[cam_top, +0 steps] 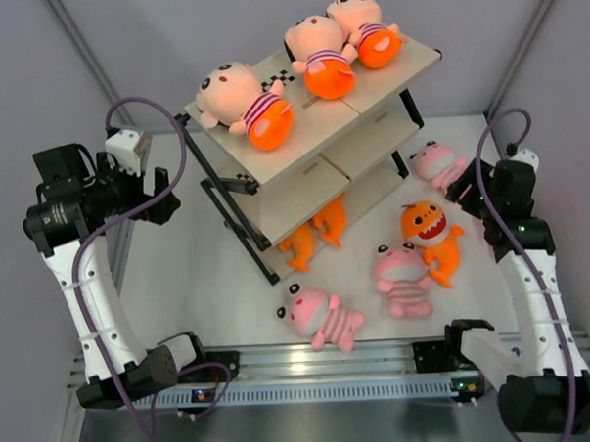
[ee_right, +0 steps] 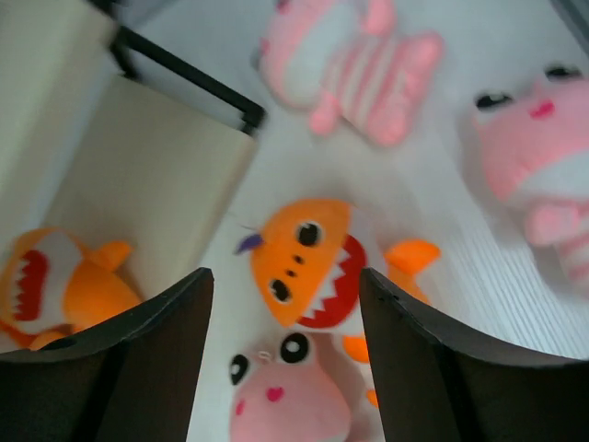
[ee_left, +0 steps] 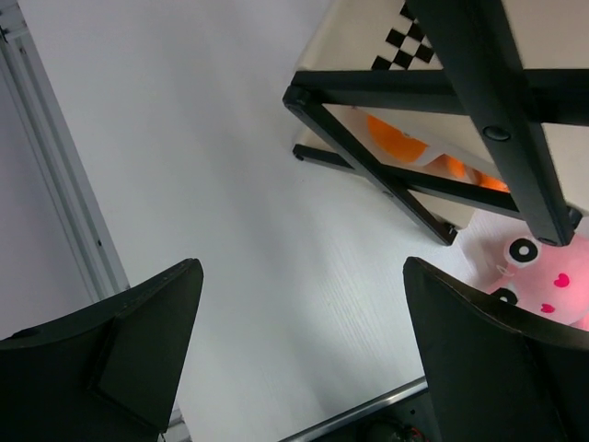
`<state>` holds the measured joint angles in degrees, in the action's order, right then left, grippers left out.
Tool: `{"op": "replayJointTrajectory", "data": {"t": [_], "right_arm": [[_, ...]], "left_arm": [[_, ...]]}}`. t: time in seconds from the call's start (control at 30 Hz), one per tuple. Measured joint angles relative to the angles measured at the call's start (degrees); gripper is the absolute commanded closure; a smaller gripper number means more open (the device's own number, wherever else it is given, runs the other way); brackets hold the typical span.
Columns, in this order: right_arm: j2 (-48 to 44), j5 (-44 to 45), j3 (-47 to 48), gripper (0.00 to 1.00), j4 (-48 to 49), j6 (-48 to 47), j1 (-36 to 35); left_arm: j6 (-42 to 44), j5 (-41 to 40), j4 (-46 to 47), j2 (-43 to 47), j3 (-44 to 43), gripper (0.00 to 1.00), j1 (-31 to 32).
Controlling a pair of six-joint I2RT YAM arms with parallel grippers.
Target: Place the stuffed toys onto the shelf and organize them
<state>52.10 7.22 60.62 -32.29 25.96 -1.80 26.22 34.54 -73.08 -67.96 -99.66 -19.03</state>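
- Right gripper (ee_right: pixel 285 276) is hovering spread above the orange toothy toy (ee_right: pixel 306 247), frame centre; soft, light, probably best pinched across its body.
- Left gripper (ee_left: pixel 304 265) is hanging spread, empty.

Setting: robotics laboratory test cell. Evidence: matte white tabletop (cam_top: pixel 209 274) boxed in by plain grey wall panels (cam_top: pixel 189 30) on slim metal corner posts (cam_top: pixel 84 56). A ribbed aluminium mounting rail (cam_top: pixel 321 357) at the near edge carries the white-and-black left robot arm (cam_top: pixel 87 289) and its right twin (cam_top: pixel 538 289), both trailing purple cables (cam_top: pixel 181 148). Black-and-white checkerboard marker strips (cam_top: pixel 277 83) sit on the beige wooden three-tier rack (cam_top: pixel 320 122).
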Motion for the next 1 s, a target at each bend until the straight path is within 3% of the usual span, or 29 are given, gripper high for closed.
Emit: {"op": "replayJointTrajectory", "data": {"t": [0.13,0.23,0.57,0.63,0.77,0.8,0.87,1.0], "right_arm": [[-1.5,-6.9,-15.3,0.33,-0.5,1.4,13.8],[-3.9,-9.1,-23.5,0.33,-1.6,2.3,19.4],[-8.9,-15.6,-39.6,0.34,3.0,7.1,21.2],[-8.9,-15.6,-41.0,0.4,4.1,7.6,21.2],[-8.4,-15.1,-41.7,0.72,6.8,8.1,21.2],[-8.5,-14.8,-41.7,0.86,7.3,8.2,21.2],[-8.7,-13.9,-41.5,1.0,8.1,8.1,21.2],[-10.2,-11.7,-38.4,1.0,7.0,6.6,21.2]], "left_arm": [[0.6,-2.6,0.2,0.0,3.0,0.04,0.0],[1.0,-4.3,0.3,0.0,5.9,0.05,0.0],[2.4,-7.2,0.3,-0.3,11.1,0.05,0.0],[2.5,-7.3,0.3,-0.4,11.2,0.05,0.0],[2.5,-7.6,0.6,-0.4,11.6,0.05,0.0],[2.5,-7.7,0.6,-0.4,12.0,0.05,0.0],[2.5,-8.2,0.9,-0.4,12.8,0.05,0.0],[2.5,-9.5,1.7,-0.4,15.0,0.04,0.0]]}}
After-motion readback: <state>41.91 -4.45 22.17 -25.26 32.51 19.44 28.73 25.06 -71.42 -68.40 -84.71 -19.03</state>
